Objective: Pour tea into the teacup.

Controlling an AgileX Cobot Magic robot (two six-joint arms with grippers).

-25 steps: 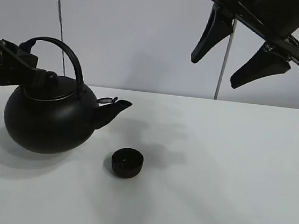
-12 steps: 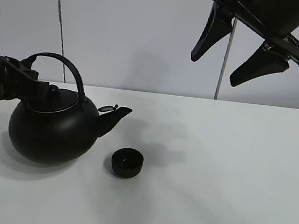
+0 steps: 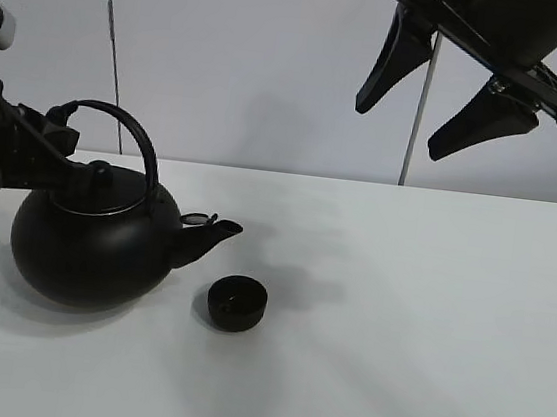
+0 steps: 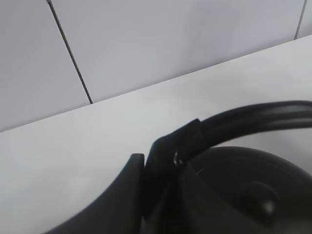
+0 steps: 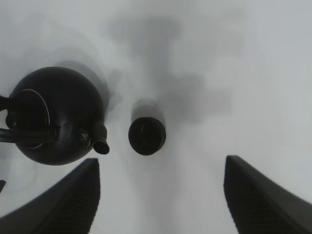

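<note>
The big black kettle (image 3: 88,247) is at the table's left, its spout pointing right toward the teacup (image 3: 238,303), a small matte-black cup just right of and below the spout tip. My left gripper (image 3: 54,128) is shut on the left end of the kettle's arched handle (image 3: 131,131). In the left wrist view the left gripper (image 4: 168,158) clamps the handle (image 4: 253,119) above the kettle's lid (image 4: 258,200). My right gripper (image 3: 399,132) hangs open and empty high at the upper right. From above, the right wrist view shows the right gripper (image 5: 161,165), the kettle (image 5: 58,117) and the teacup (image 5: 146,136).
The white table (image 3: 416,325) stretches to the right of the cup. A thin vertical pole (image 3: 416,124) stands behind the table under my right gripper. A dark line (image 3: 110,38) runs down the white wall at the back left.
The kettle has come down and levelled, its spout tip dropping lower toward the cup. The teacup and my right gripper have not moved.
</note>
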